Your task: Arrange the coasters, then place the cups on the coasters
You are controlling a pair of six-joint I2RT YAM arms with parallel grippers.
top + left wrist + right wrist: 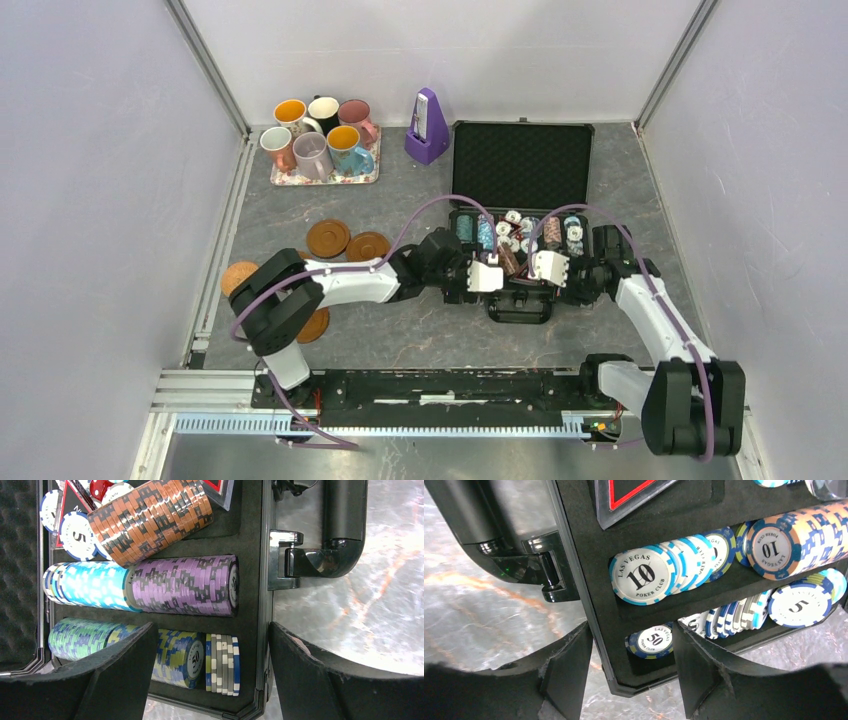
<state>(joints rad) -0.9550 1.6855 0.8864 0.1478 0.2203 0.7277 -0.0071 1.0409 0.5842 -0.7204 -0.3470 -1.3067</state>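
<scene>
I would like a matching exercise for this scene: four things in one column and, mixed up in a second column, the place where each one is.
Things
1. mugs
2. metronome
3. coasters
4. purple chips

Places
A. in the open case
B. on the patterned tray
C. lying on the table, left of the case
D. standing between tray and case

Pairs: 1-B, 2-D, 3-C, 4-A
</scene>
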